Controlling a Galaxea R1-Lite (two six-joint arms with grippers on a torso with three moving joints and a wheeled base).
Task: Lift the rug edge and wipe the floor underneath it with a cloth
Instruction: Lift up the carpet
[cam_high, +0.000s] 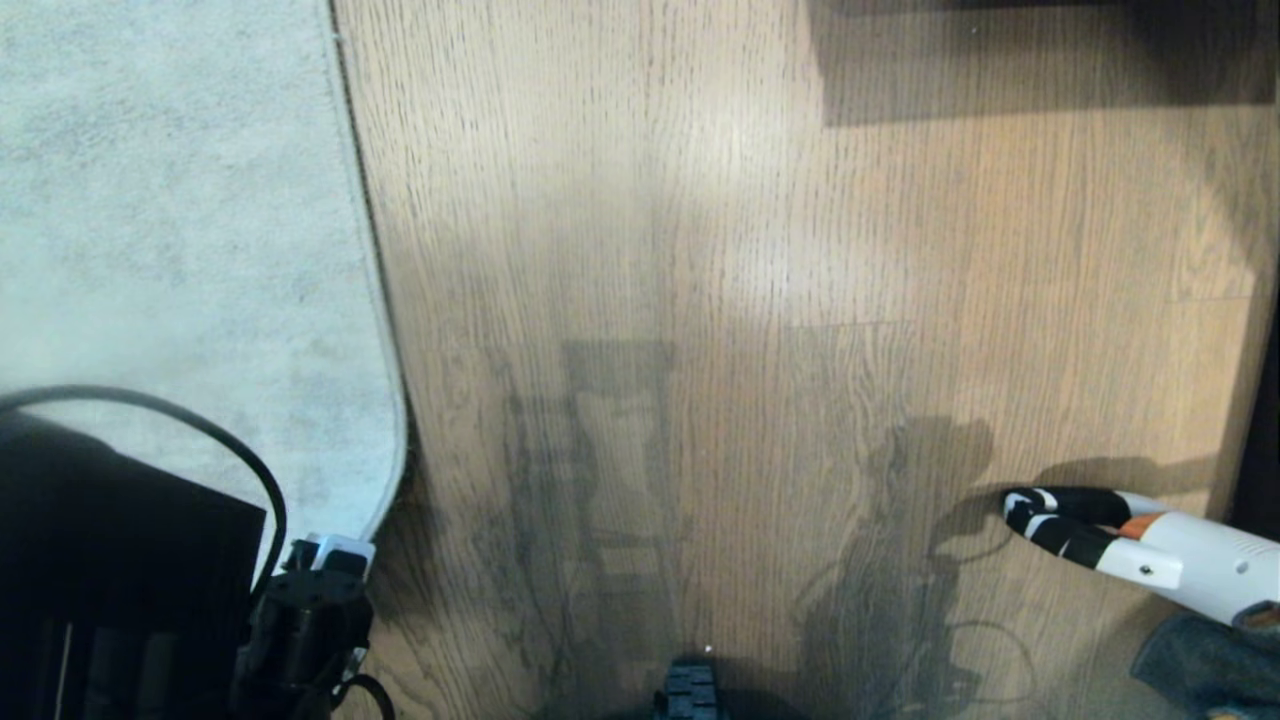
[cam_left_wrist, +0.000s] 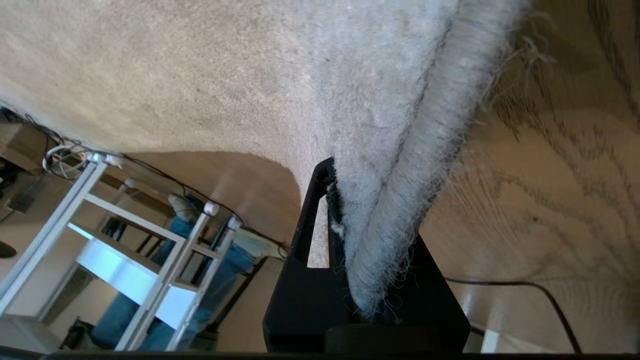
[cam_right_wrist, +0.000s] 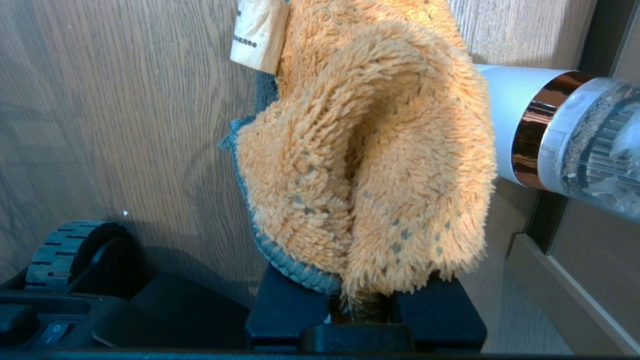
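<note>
Down at the floor's (cam_high: 760, 250) near-left corner the left gripper (cam_high: 330, 560) meets the rug edge (cam_high: 385, 330), its wrist view showing black fingers (cam_left_wrist: 310, 235) pinched tight on that border, while the right gripper (cam_right_wrist: 362, 305) grips the orange cloth (cam_right_wrist: 370, 165) beside a white handheld vacuum (cam_right_wrist: 555, 135).

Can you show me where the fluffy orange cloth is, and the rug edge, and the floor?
cloth (cam_right_wrist: 370, 165), right wrist view: its orange fluffy face.
rug edge (cam_left_wrist: 400, 200), left wrist view: the bound border.
floor (cam_high: 750, 250), head view: a bare plank.
</note>
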